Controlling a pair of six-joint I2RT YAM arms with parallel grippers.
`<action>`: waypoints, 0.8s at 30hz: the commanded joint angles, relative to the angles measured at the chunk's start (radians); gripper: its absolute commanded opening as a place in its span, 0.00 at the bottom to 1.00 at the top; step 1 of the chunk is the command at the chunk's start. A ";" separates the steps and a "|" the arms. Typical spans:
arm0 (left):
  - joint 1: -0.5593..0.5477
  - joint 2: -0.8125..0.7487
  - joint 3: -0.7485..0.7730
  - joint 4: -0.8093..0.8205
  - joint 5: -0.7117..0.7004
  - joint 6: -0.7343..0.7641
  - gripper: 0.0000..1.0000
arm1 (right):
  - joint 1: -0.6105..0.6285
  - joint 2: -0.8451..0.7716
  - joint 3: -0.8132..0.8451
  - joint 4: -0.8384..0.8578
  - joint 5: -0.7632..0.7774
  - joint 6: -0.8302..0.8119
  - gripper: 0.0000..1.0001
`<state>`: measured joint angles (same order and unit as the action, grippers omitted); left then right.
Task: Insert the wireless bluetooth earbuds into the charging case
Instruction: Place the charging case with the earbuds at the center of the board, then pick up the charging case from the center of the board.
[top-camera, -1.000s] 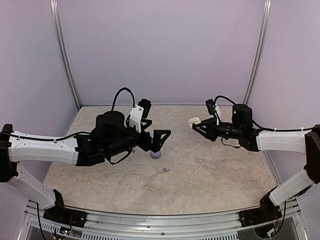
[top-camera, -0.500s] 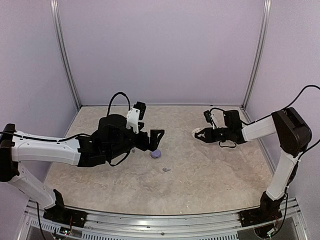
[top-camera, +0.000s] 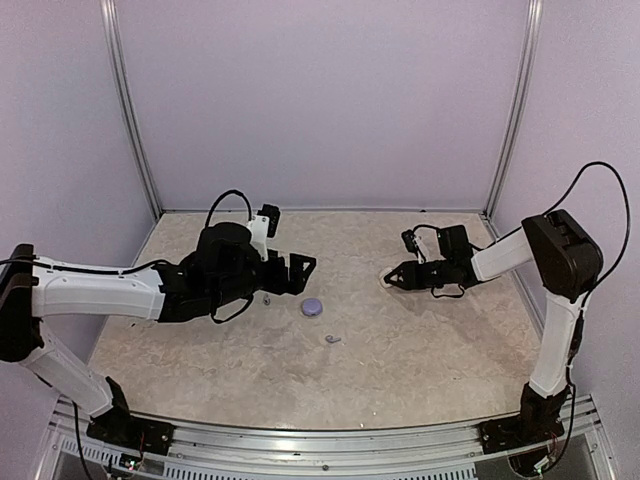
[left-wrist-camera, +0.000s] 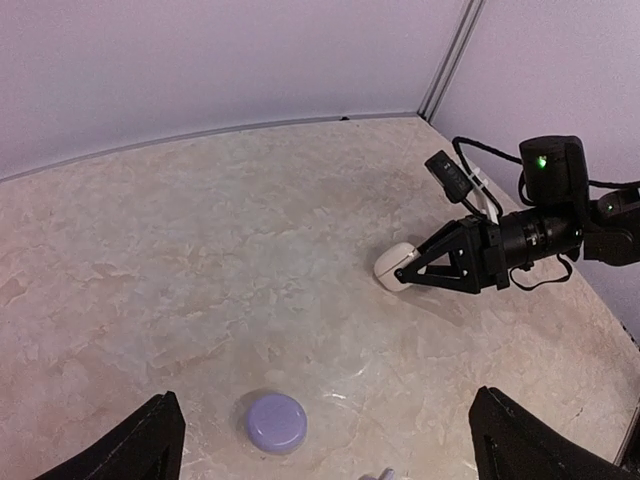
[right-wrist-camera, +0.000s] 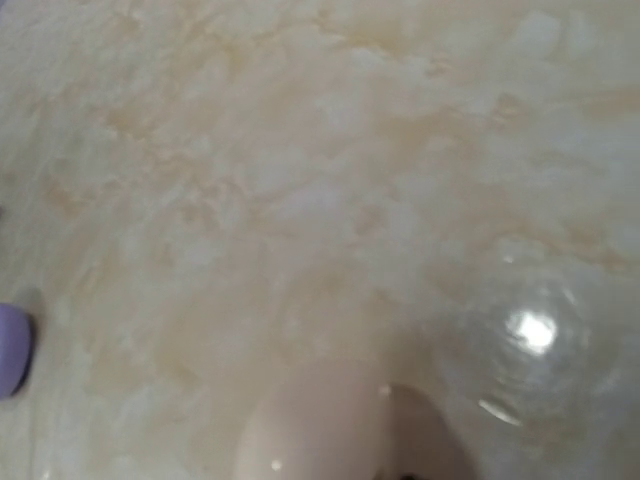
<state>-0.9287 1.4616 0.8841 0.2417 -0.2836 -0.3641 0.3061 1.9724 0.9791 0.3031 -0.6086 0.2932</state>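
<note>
Currently left gripper (top-camera: 298, 273) hovers over the table (top-camera: 430, 350) with jaws wide apart, round lilac case (top-camera: 314, 307) just ahead and one lilac earbud (top-camera: 332, 339) loose near it, while right gripper (top-camera: 395, 275) sits low, tips at the white case (left-wrist-camera: 390, 268), can't tell whether clamped.

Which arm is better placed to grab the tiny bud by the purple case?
Probably the left hand: it hovers open near the bud and purple case; the right hand is farther, at the white case.
</note>
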 joint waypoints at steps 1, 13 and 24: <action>0.024 0.045 -0.005 -0.066 0.117 -0.015 0.99 | -0.018 -0.004 0.003 -0.011 0.043 -0.010 0.41; 0.088 0.169 0.022 -0.150 0.183 -0.012 0.98 | -0.045 -0.136 -0.051 -0.044 0.101 -0.054 0.71; 0.180 0.327 0.130 -0.264 0.488 0.354 0.86 | -0.044 -0.267 -0.130 -0.014 -0.031 -0.055 0.78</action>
<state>-0.7856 1.7641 0.9947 0.0162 0.0673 -0.1886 0.2714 1.7573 0.8833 0.2741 -0.5644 0.2428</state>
